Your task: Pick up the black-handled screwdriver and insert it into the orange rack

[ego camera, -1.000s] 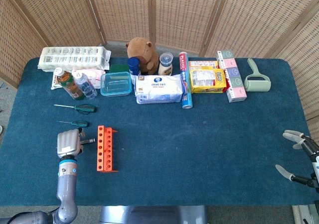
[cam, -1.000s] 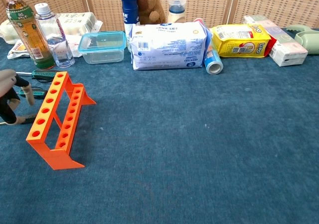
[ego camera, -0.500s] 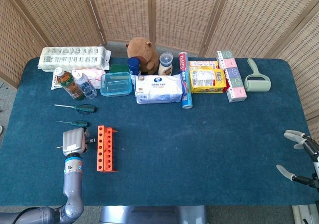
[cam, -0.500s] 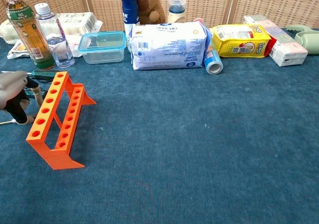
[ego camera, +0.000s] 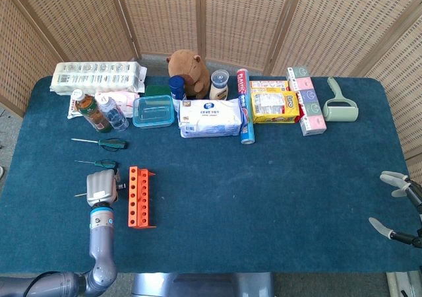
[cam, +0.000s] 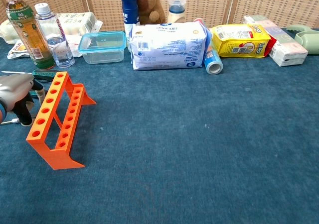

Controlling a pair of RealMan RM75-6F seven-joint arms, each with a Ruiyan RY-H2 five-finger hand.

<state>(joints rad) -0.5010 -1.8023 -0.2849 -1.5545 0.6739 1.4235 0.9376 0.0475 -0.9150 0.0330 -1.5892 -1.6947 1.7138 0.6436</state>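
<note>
since before, left hand has edged closer to the rack, open over the black screwdriver; right hand sits released at the surface's right edge.

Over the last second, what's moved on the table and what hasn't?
The left hand has drifted toward the orange rack, now close beside its left side, fingers curled over something dark; whether that is the black-handled screwdriver is unclear. The right hand slid slightly toward the table's right edge, fingers apart, holding nothing. The rack, the two green-handled screwdrivers and the back-row items stayed put.
</note>
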